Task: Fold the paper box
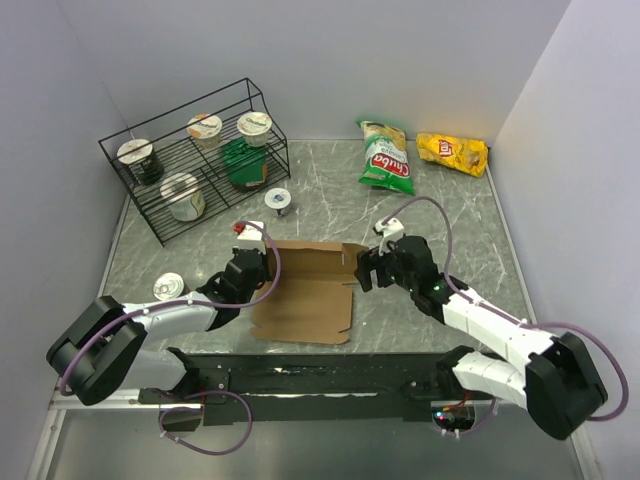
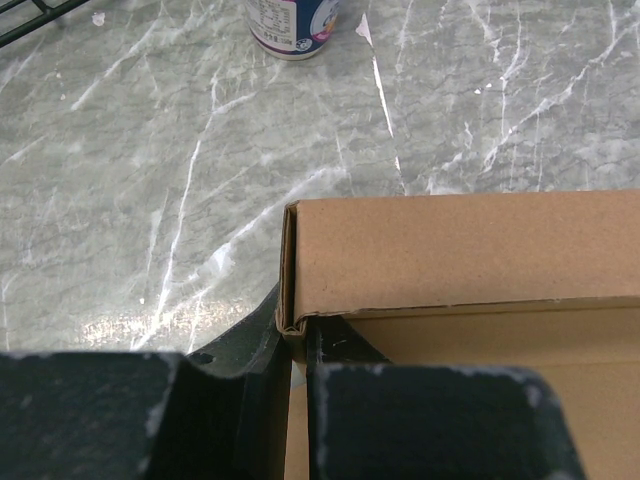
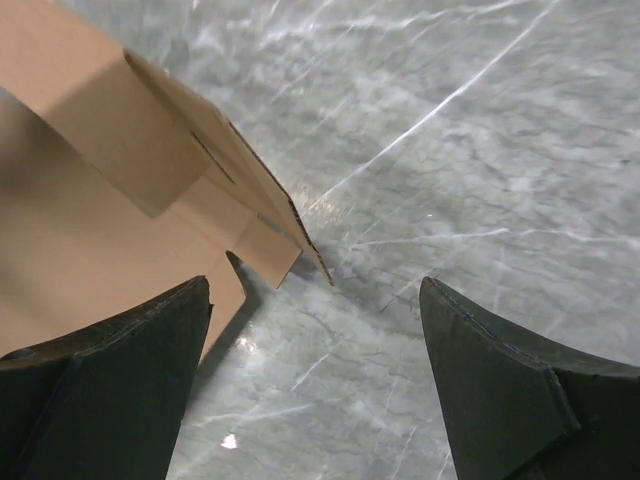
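**Left clamp on the box corner, right jaws wide**

From my remote seat I saw the paper box [image 1: 305,290] lying on the grey marbled table [image 1: 460,225], around the middle and toward the near edge, just ahead of both arms. Most of the sheet lay flat. Its far wall stood folded up, and the left wrist view showed that wall meeting a short side flap at the far left corner.

The left gripper [image 1: 258,268] sat right at that corner, closed on the cardboard, with a thin edge of the box running down between its two dark fingers [image 2: 430,420].

The right gripper [image 1: 366,270] hung at the far right corner of the box, spread wide and holding nothing. Its wrist view showed bare table between the fingers [image 3: 110,380]. The left one was beside the cardboard's edge, and a small notched tab poked out toward the gap. Whether that finger touched the sheet, I could not tell.

At the far left stood a black wire rack [image 1: 104,148] with several cups inside. A small cup [image 1: 278,200] stood on the table between rack and box, and another cup [image 1: 168,287] sat beside the left arm. Along the far right lay a green chip bag [image 1: 385,157], with a yellow chip bag [image 1: 452,153] just beside it, both well apart from the box.
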You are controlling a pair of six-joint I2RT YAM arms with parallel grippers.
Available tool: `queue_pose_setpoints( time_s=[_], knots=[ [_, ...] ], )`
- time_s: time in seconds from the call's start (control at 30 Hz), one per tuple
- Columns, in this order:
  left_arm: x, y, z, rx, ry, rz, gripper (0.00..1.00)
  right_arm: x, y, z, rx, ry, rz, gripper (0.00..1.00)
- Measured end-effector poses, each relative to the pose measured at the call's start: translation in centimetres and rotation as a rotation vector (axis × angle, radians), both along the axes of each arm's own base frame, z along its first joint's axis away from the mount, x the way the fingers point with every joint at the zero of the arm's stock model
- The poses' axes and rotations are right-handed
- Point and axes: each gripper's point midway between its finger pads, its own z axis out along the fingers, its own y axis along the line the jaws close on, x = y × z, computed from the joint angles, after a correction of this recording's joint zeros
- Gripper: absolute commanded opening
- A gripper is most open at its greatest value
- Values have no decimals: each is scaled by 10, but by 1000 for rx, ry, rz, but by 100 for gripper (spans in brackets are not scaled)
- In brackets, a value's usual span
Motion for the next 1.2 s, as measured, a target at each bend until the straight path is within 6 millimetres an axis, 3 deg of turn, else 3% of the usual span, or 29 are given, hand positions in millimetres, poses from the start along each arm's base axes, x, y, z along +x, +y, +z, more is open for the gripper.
queue_pose_setpoints(
  time_s=[0.17, 0.4, 0.63, 0.93, 1.03, 1.07, 1.2],
  knots=[
    [0, -1, 0, -2, 1, -5, 1, 6, 12, -11, -5, 20, 78, 80],
    [0, -4, 0, -5, 7, -18, 1, 11, 34, -7, 58, -13, 172, 49],
    [2, -5, 0, -7, 7, -19, 1, 10, 43, -3, 116, 1, 180, 32],
    [0, -11, 1, -4, 3, -52, 1, 4, 49, -16, 191, 12, 86, 34],
    [0, -11, 0, 0, 2, -52, 1, 6, 50, -18, 191, 9, 57, 59],
    [0, -11, 0, 0, 3, -52, 1, 7, 50, -20, 186, 11, 41, 71],
    [0, -11, 0, 3, 3, -39, 1, 8, 35, -27, 145, 47, -65, 81]
  ],
)
